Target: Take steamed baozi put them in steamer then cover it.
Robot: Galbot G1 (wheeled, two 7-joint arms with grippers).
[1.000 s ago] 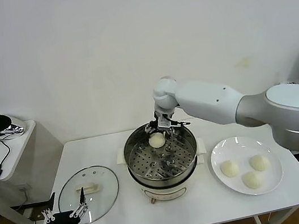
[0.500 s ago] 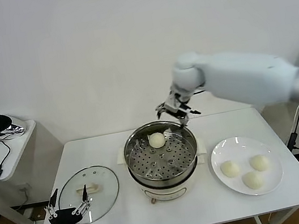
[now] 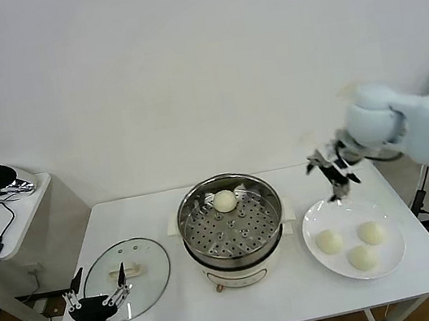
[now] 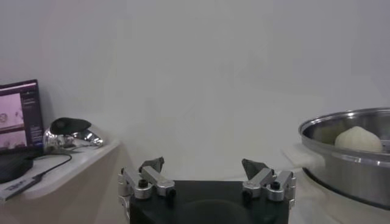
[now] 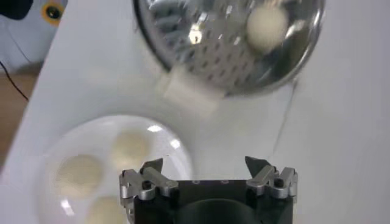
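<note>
- The left gripper [image 3: 98, 299] waits at the near left edge of the table [image 3: 247, 307], its fingers spread apart and holding nothing. It stands just beside the glass lid [image 3: 125, 267], which lies flat on the table; probably it is parked there because the covering step comes last.
- On the near right, the white plate [image 3: 396, 258] carries three baozi [image 3: 329, 241] close together. They seem to be the stock from which the buns are taken one by one.
- In the middle of the table stands the steamer [image 3: 232, 232], open, with its perforated tray visible. One bun [image 3: 225, 201] already rests on the tray at the far side, which leaves the nearer part of the tray free for the others.
- The right gripper [image 3: 333, 169] hangs in the air above the far edge of the plate, between the steamer and the plate but nearer to the plate. Its fingers are released and empty; the right wrist view shows the plate off to its lower left.
- Judging from this, one bun of four is placed, and the right arm is positioned to come down on the next one. The lid is not yet on.
</note>
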